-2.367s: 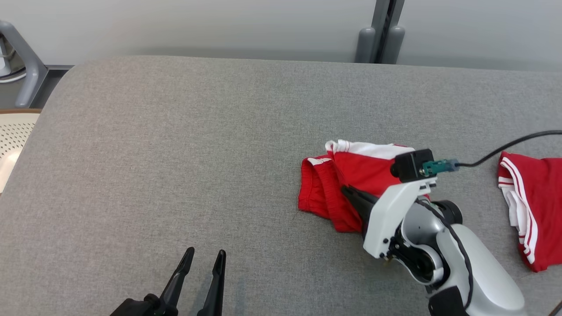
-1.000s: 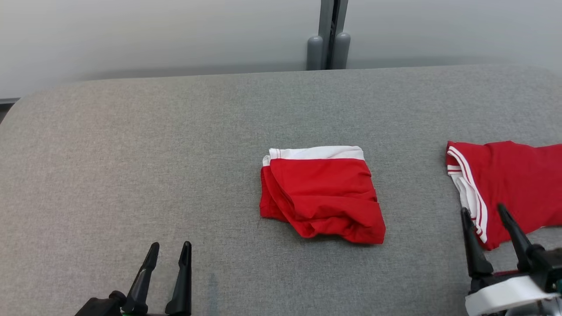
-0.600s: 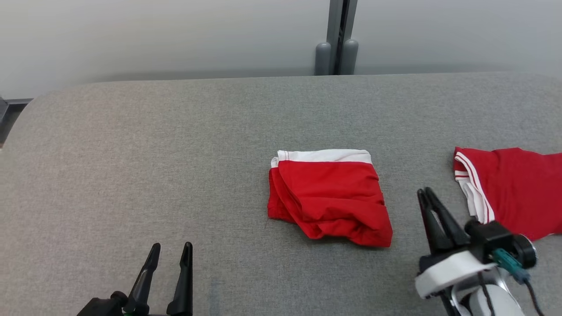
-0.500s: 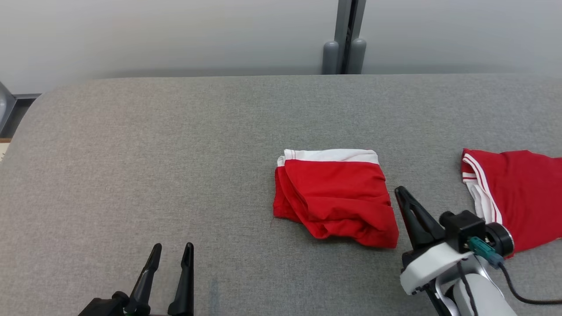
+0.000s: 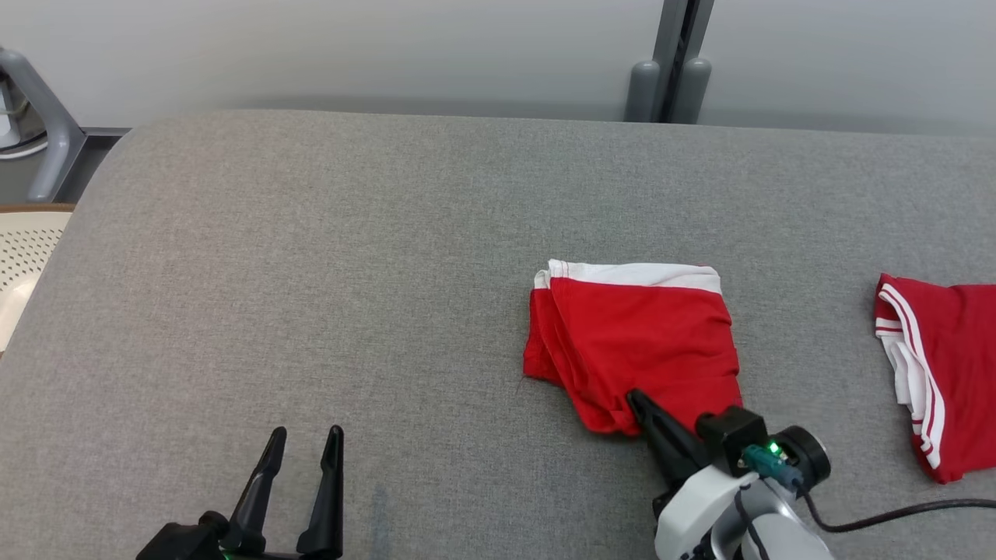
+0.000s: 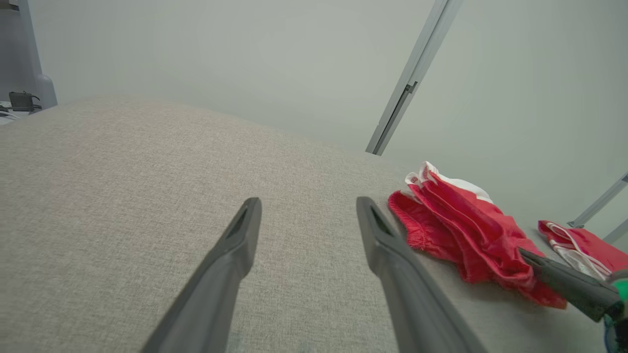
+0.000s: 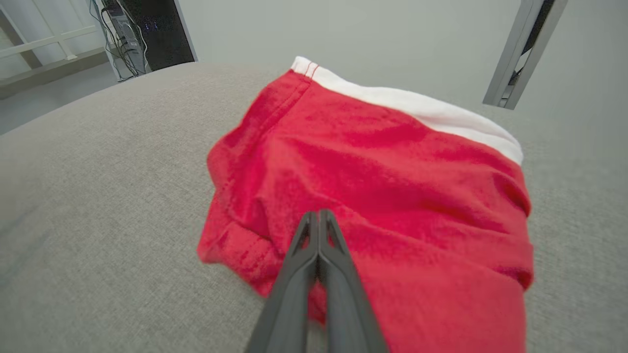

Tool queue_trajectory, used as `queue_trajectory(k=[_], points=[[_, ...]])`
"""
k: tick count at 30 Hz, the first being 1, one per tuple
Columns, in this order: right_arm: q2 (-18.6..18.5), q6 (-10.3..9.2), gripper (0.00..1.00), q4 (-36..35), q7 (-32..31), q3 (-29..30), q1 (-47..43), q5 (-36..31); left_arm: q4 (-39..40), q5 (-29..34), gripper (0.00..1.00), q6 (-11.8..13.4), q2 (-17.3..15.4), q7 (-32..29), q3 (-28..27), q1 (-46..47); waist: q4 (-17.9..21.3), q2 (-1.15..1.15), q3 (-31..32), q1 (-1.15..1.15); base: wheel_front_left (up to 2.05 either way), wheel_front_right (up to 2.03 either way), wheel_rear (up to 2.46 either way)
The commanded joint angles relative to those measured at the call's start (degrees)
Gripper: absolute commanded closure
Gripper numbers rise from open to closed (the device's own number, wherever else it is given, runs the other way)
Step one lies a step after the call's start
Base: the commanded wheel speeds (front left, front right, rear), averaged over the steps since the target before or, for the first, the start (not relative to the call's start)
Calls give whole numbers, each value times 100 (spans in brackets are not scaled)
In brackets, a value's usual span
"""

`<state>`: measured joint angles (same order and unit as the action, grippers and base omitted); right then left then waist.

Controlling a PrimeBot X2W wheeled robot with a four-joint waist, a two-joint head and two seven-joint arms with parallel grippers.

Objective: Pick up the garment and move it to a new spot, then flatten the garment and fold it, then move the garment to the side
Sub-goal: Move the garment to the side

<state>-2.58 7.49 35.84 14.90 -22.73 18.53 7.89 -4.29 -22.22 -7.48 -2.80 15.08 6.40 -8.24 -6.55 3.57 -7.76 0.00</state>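
The garment (image 5: 638, 342) is a folded pair of red shorts with a white waistband along its far edge, lying right of centre on the grey padded table (image 5: 311, 233). It also shows in the left wrist view (image 6: 466, 235) and in the right wrist view (image 7: 382, 176). My right gripper (image 5: 632, 397) is shut, and its joined tips lie over the garment's near edge (image 7: 319, 213). No cloth shows between the fingers. My left gripper (image 5: 305, 432) is open and holds nothing, low at the near left, well left of the garment (image 6: 308, 206).
A second red garment with white stripes (image 5: 949, 365) lies at the table's right edge. A grey post (image 5: 669, 70) stands behind the far edge. A pale perforated chair seat (image 5: 23, 241) sits off the table's left end. A black cable (image 5: 895, 513) trails from my right wrist.
The camera has shifted. My right gripper went from open beside the striped garment to shut, and swung left onto the folded garment's near edge. The left gripper stayed put.
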Motion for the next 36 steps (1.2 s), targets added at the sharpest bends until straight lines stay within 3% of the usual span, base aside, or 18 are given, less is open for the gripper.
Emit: queue_trajectory(k=[1,12,18,20,22,23,24,25,30,36], points=[[-48,1,100,-12,21,-33,-96,47,12,4,0,-8,-21,8,-30,22,-6,0,-9,0,0,0,0],[-43,1,100,236,22,-997,-50,461,-15,-53,0,-8,-22,8,-32,41,-23,0,-31,0,0,0,0],[-41,1,100,-376,22,-996,-227,573,-2,-129,0,2,-22,8,-94,-57,67,0,56,0,0,0,0],[-43,1,91,-782,22,-845,-386,446,32,-151,0,35,-22,8,-128,-98,127,0,106,0,0,0,0],[-43,1,71,-1217,22,-629,-618,256,60,-156,0,50,-22,8,-176,-179,206,0,169,0,0,0,0],[-45,1,53,-1479,22,-480,-747,177,71,-148,0,63,-22,8,-198,-211,250,0,204,0,0,0,0],[-77,1,22,-1747,21,-316,-899,74,84,-123,0,70,-22,8,-243,-233,294,0,238,0,0,0,0],[-128,1,0,-2017,21,-155,-1056,-21,91,-85,0,78,-23,8,-288,-258,341,0,281,0,0,0,0],[-276,1,0,-3129,22,936,-1768,-215,49,87,0,80,-22,8,-556,-358,533,0,419,0,0,0,0],[-398,1,0,-3308,21,2153,-2335,-342,-147,260,0,52,-20,8,-836,-395,651,0,536,0,0,0,0]])
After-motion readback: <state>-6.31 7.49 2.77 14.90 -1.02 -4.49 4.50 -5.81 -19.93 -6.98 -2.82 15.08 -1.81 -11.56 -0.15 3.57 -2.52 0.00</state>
